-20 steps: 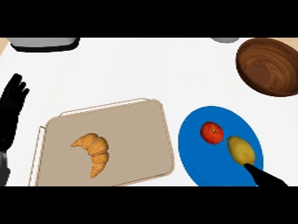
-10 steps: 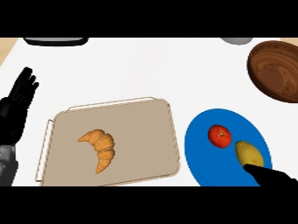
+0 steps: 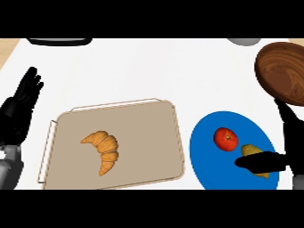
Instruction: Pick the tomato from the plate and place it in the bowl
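Note:
A red tomato (image 3: 226,139) lies on the blue plate (image 3: 210,164) at the lower right, beside a yellow-green fruit (image 3: 253,152). The brown wooden bowl (image 3: 289,73) stands at the upper right, partly cut by the edge. My right hand (image 3: 301,144) is open at the plate's right side, fingers pointing up toward the bowl and its thumb (image 3: 262,162) lying across the yellow-green fruit, just right of the tomato and not touching it. My left hand (image 3: 16,111) rests open at the far left, fingers up.
A beige tray (image 3: 144,151) with a croissant (image 3: 103,149) sits left of the plate. A dark object (image 3: 59,41) and a grey one (image 3: 245,41) show at the counter's far edge.
My right hand has come in from the lower right over the plate, its thumb now over the yellow-green fruit. The view has shifted, so everything sits further right.

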Tool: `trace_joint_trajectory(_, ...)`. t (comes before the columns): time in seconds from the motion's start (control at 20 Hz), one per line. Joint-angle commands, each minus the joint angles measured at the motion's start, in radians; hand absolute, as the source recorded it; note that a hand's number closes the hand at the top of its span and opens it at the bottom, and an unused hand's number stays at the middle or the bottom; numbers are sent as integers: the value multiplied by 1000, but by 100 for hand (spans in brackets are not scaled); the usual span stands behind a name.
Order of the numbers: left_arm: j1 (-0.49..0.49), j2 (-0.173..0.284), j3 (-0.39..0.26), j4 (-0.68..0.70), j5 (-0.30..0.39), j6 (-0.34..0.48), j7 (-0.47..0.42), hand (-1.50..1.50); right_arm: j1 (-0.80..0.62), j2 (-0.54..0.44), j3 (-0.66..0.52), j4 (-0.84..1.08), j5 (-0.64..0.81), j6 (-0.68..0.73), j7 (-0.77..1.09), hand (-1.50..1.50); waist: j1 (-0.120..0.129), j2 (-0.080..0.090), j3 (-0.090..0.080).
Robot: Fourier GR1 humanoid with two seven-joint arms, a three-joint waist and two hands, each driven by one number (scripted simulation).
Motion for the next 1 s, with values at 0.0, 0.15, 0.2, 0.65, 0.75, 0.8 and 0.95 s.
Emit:
trace_joint_trajectory(0.0, 29, 9, 15, -7, 4, -15, -12, 0, -95, 5, -50, 53, -156, 188, 165, -150, -5, -4, 1)
trace_joint_trajectory(0.15, -16, -12, -1, 15, -10, -1, 3, 0, -98, 24, -17, 164, -174, 197, 176, -150, -8, -1, 0)
trace_joint_trajectory(0.2, -17, 1, 10, 21, -2, -14, 6, 0, -142, 33, -23, 188, -204, 219, 199, -150, -3, -1, 0)
trace_joint_trajectory(0.65, 23, -52, -5, 2, -39, 26, -14, 0, -182, -7, 43, 263, -128, 242, 201, -150, -17, -7, 1)
trace_joint_trajectory(0.75, 6, -25, 20, 20, -15, -15, -5, 0, -179, 10, 83, 303, -51, 200, 157, -150, -19, -6, 1)
trace_joint_trajectory(0.8, 30, -25, 21, -14, -17, -14, -13, 0, -157, 12, 92, 297, -24, 188, 146, -150, -19, -7, 1)
trace_joint_trajectory(0.95, -13, -22, 30, -17, -32, 1, 47, 0, -185, 55, 83, 364, 8, 169, 118, -150, -19, -7, 2)
